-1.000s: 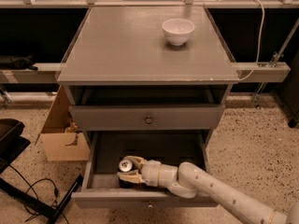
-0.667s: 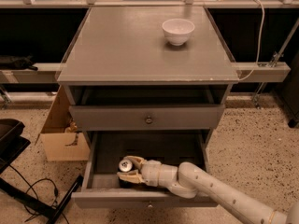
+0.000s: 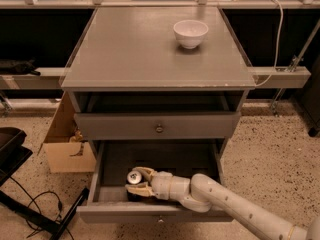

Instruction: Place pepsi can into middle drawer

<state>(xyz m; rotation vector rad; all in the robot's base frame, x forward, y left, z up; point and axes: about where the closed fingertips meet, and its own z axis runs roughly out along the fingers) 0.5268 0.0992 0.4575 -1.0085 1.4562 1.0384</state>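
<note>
The pincer (image 3: 133,180) is down inside the open middle drawer (image 3: 150,213), near the drawer's front left part. Its two pale fingers (image 3: 144,172) sit on either side of the pepsi can (image 3: 133,176), one behind it and one in front, opening to let the can go. The can stands upright on the drawer floor with its silver top facing up. Its dark body is mostly hidden by the fingers and the shadow of the drawer. The white arm (image 3: 225,204) reaches in from the lower right corner, crossing over the drawer's front wall on its way to the can.

The middle drawer is pulled well out from the grey table (image 3: 150,59), so its dark tray is open to view, and a small knob shows at the bottom of its front panel. Above it, the upper drawer (image 3: 125,125) is partly pulled out, with a round knob (image 3: 159,129) at its centre. On the table top, towards the rear right, stands a white bowl (image 3: 190,33), well apart from the can. To the left of the table, a cardboard box (image 3: 67,151) rests on the speckled floor (image 3: 270,154). Black cables (image 3: 30,204) lie at the lower left.
</note>
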